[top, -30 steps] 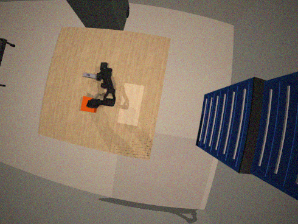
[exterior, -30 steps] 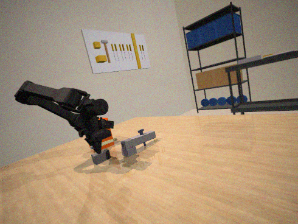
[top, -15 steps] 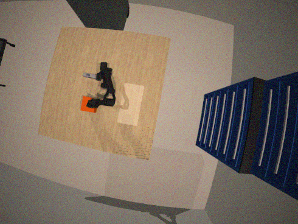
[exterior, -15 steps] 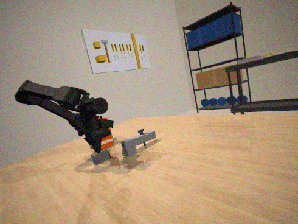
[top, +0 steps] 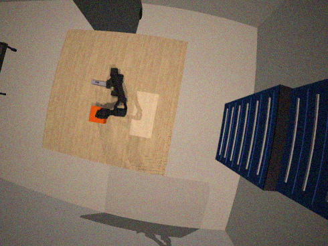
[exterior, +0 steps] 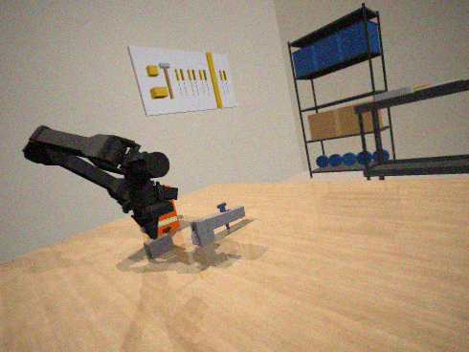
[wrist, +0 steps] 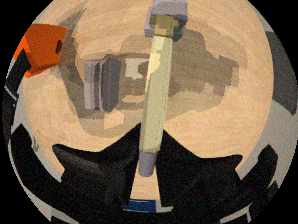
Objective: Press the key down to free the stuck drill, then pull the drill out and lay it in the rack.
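My gripper (top: 108,83) (exterior: 155,230) (wrist: 148,127) is shut on the drill (exterior: 169,221) (wrist: 155,95), a pale yellow bar with a grey end at the fingers. The drill is held above the table, pointing away from the gripper. Its far end overlaps a grey block in the wrist view; the exterior view shows it just left of the grey holder (top: 98,83) (exterior: 202,232). The key (exterior: 221,207), a small dark blue T-shape, stands in the holder's top. A low grey block (exterior: 160,247) (wrist: 103,85), apparently the rack, lies left of the drill in the wrist view.
An orange block (top: 95,117) (exterior: 173,225) (wrist: 46,45) under the arm's base stands on the wooden table (top: 80,50) (exterior: 311,277), behind the gripper in the exterior view. A pale rectangle (top: 144,117) lies on the table. Blue cabinets, shelving and a tool board stand farther off.
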`<state>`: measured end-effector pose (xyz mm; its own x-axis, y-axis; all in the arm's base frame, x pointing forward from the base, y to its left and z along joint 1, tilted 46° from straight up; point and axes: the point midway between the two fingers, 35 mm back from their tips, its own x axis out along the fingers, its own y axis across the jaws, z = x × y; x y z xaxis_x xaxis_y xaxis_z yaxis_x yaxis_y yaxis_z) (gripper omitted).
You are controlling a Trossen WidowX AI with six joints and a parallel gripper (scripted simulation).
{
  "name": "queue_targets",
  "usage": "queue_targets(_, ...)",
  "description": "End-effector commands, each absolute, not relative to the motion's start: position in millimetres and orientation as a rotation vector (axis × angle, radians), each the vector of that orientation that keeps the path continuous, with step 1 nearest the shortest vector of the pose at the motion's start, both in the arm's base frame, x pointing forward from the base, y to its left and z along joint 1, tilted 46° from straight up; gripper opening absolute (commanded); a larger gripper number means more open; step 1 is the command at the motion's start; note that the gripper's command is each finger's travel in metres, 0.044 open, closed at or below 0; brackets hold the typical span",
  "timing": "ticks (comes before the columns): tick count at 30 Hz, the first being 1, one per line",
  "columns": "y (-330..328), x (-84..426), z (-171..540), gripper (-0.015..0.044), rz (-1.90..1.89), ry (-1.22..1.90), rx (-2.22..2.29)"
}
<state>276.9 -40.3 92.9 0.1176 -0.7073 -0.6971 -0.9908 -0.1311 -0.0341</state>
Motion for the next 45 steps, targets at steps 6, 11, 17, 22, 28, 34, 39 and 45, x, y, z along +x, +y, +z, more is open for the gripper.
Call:
queue_targets(6, -44, 270, 94, 0.0, 0.733, 1.637, -1.895)
queue_targets(11, -47, 263, 95, 0.0, 0.733, 1.637, -1.895)
queue_targets(17, -50, 255, 96, 0.0, 0.734, 1.638, -1.895)
queue_targets(22, -54, 249, 96, 0.0, 0.734, 1.638, -1.896)
queue_targets(28, -57, 240, 96, 0.0, 0.734, 1.638, -1.896)
queue_targets(34, -61, 232, 96, 0.0, 0.735, 1.639, -1.896)
queue_targets(39, -64, 225, 96, 0.0, 0.735, 1.639, -1.896)
queue_targets(45, -67, 217, 96, 0.0, 0.735, 1.64, -1.896)
